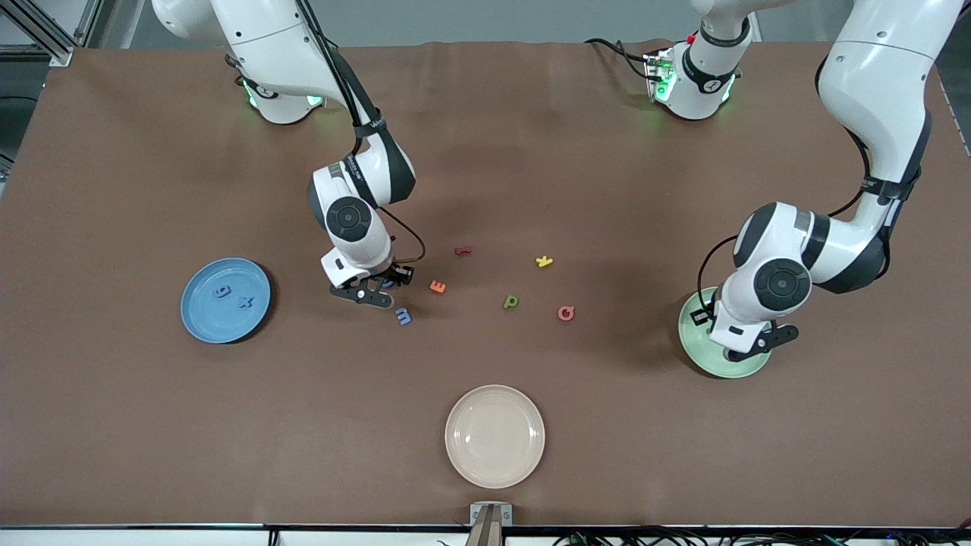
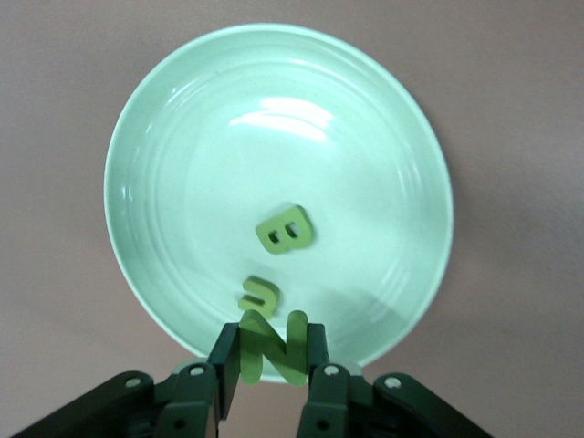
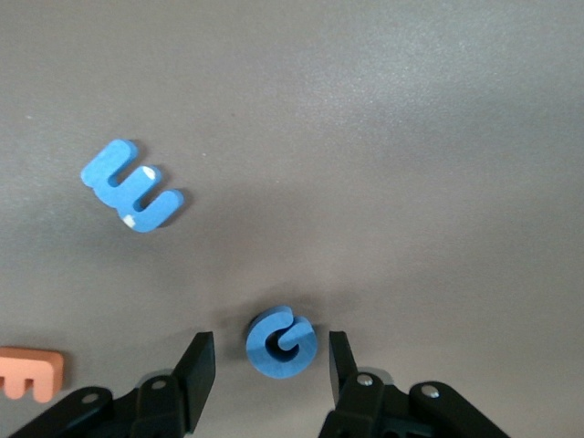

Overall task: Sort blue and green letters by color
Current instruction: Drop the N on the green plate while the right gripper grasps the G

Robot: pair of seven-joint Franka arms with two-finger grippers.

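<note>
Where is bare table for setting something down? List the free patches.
Free: between the blue plate and cream plate; between the cream plate and green plate. Crowded: mid-table, around the blue m, orange E, green p.

We see an orange E (image 1: 438, 287), a pink Q (image 1: 566, 312), a yellow K (image 1: 544, 262) and a dark red piece (image 1: 463, 250) on the table (image 1: 152, 417). We also see a cream plate (image 1: 494, 435) nearest the front camera.

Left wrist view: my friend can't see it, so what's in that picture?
The left hand is shut on a green letter N, holding it over the edge of a pale green plate. A green B and a green u already lie in the plate, which sits on a brown table.
</note>
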